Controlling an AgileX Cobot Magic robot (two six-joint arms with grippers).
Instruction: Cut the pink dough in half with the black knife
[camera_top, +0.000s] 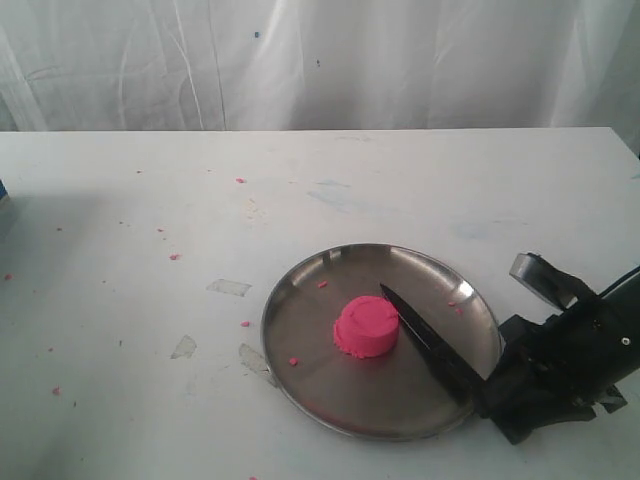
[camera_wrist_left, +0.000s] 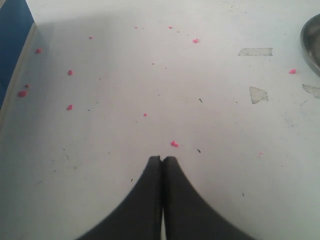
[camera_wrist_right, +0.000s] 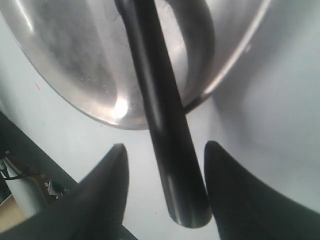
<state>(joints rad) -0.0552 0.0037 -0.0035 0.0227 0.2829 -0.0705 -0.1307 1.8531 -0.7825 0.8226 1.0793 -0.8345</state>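
Pink dough (camera_top: 366, 326), one smooth round flat-topped puck, sits near the middle of my shiny steel plate (camera_top: 320, 375). Black knife (camera_top: 430, 345) lies just beside it at 3 o'clock. Its slim handle crosses the plate edge at 4 o'clock, between the released fingers of my right claw (camera_wrist_right: 165, 146). Left claw (camera_wrist_left: 162, 159) is clenched above the white table (camera_top: 150, 250).

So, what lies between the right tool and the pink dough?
The black knife: handle inside the open right tool, blade across the steel plate to the pink dough, per the exterior view.
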